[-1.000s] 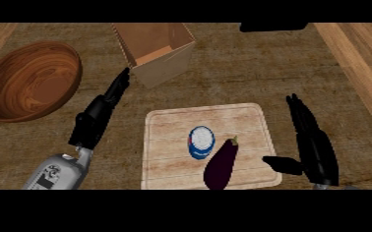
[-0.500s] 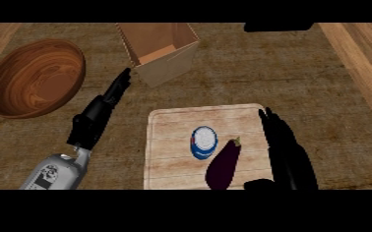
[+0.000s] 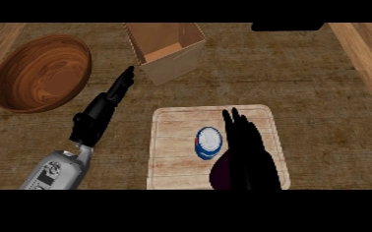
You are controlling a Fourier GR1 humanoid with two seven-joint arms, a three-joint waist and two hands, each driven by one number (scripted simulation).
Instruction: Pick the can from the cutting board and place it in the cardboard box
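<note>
A blue and white can (image 3: 207, 143) stands upright on the pale wooden cutting board (image 3: 174, 128), near its middle. My right hand (image 3: 249, 147) lies over the board just right of the can, fingers straight and pointing away from me; they are beside the can, not round it. It covers most of a dark purple eggplant (image 3: 220, 173) at the board's near edge. The open cardboard box (image 3: 169, 49) sits beyond the board to the left. My left hand (image 3: 105, 108) stays open to the board's left, fingers pointing toward the box.
A large wooden bowl (image 3: 40, 72) sits at the far left. A dark object (image 3: 288, 26) lies at the back right. A raised wooden edge (image 3: 355, 44) runs along the right side.
My right hand has moved left from the board's right edge to right beside the can, now covering the eggplant. The left hand has not moved.
</note>
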